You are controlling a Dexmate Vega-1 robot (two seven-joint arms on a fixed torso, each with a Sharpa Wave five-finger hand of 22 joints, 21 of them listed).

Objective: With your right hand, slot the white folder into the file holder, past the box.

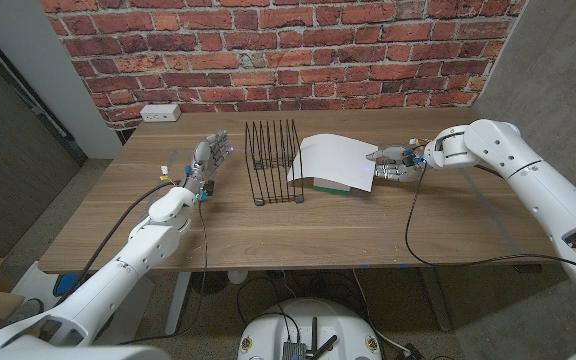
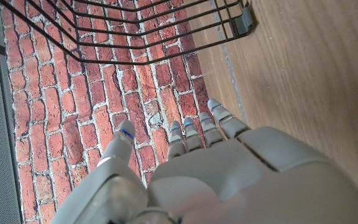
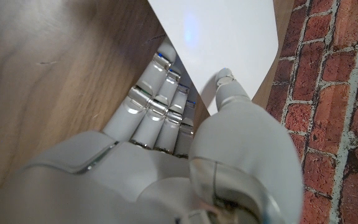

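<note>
Your right hand (image 1: 395, 165) sits right of centre in the head view, pinching the right edge of the white folder (image 1: 334, 160): the right wrist view shows the thumb (image 3: 229, 87) on top of the sheet and the other fingers (image 3: 151, 102) beneath it. The folder lies tilted over a green-and-white box (image 1: 332, 186), which peeks out under its lower edge. Just left of both, at the frame's centre, stands the black wire file holder (image 1: 274, 160), its slots upright, with the box between it and your hand. Your left hand (image 1: 204, 160) hovers above the table left of the holder, fingers apart and straight, gripping nothing. A white power strip (image 1: 160, 112) lies by the brick wall (image 1: 368, 50) at upper left.
</note>
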